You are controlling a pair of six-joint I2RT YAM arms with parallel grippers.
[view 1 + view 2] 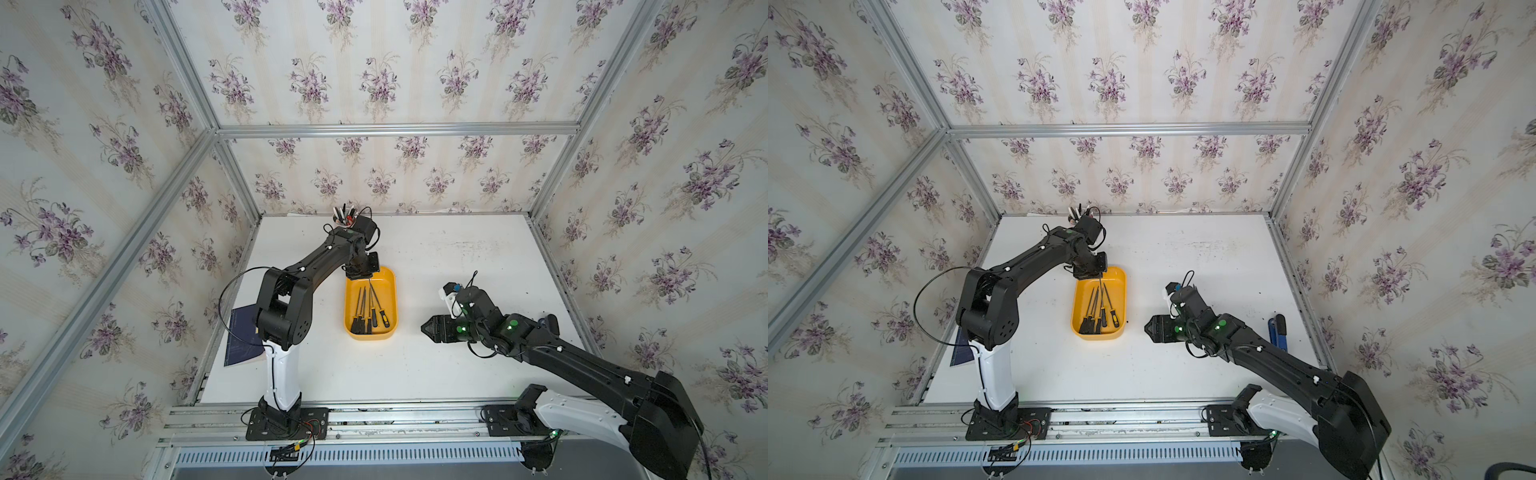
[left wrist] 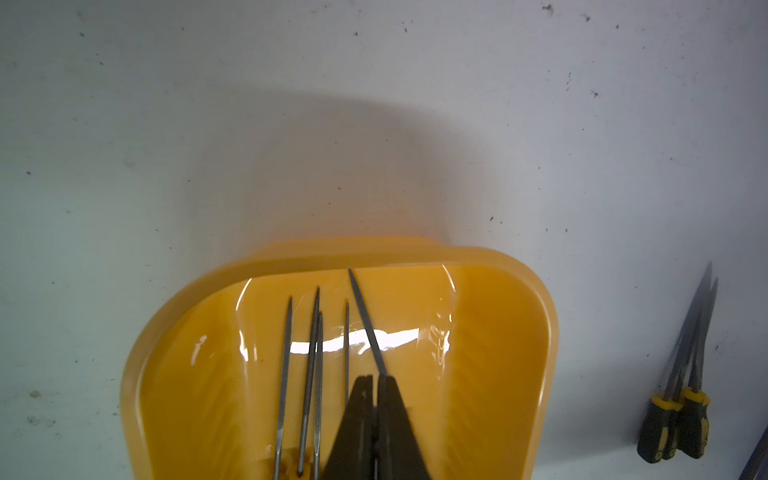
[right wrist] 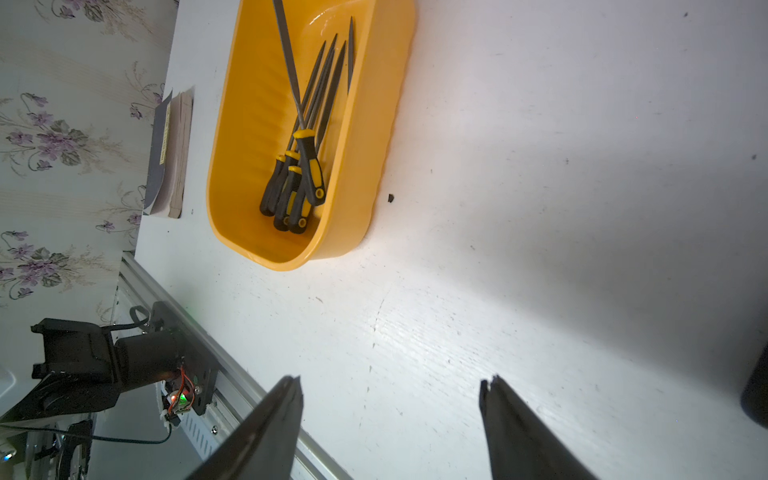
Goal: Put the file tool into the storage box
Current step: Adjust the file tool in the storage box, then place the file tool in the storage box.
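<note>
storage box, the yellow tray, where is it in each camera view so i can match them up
Top view: storage box mid-table, between the two arms.
Top view: same spot.
Left wrist: lower middle of the picture, partly behind the left gripper, which is shut on a file tool.
Right wrist: upper middle of the picture, cut by the top edge.
Shared landmark: the files lying inside it.

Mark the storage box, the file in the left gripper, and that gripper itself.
storage box (image 2: 415, 253): left wrist view, its rim.
held file (image 2: 365, 316): left wrist view, its bare blade.
left gripper (image 2: 375, 379): left wrist view, between its shut fingertips.
</note>
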